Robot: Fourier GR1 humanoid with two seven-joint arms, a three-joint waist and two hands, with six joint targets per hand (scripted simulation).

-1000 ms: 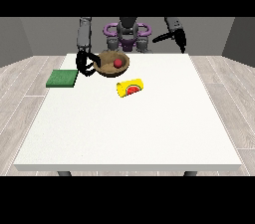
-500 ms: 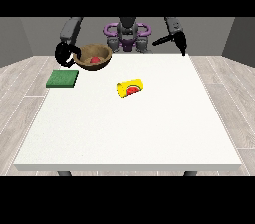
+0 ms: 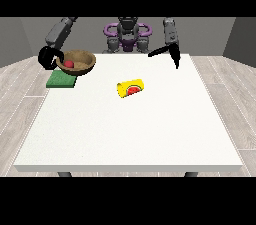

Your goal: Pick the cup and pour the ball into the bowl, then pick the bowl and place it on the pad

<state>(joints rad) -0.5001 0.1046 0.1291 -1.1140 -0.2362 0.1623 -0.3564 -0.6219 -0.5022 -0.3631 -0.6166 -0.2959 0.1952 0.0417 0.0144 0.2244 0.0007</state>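
At the far left of the white surface (image 3: 130, 129), the robot hand at the view's left (image 3: 48, 58) has its black fingers curled round the left rim of a brown wooden bowl (image 3: 80, 62) and holds it tilted above the back-left corner. A red ball (image 3: 68, 63) sits inside the bowl, close to the rim on the robot hand's side. Just below and slightly left of the bowl lies a flat green pad (image 3: 61, 80), square to the surface's edge — the bowl hangs over the pad's rear part, and whether the two touch cannot be told from this angle.

Toward the middle of the surface, well apart from the bowl and pad, a yellow cup (image 3: 130, 88) lies on its side; a red-and-green watermelon slice is printed on it. Nothing touches the cup.

At the back of the surface, behind its far edge, stands the robot's grey-and-purple torso (image 3: 127, 36). Further right, the robot hand at the view's right (image 3: 171, 55) hangs above the back-right part of the surface with straight, spread fingers, one black digit pointing left and another down — it holds nothing and is clear of every object.
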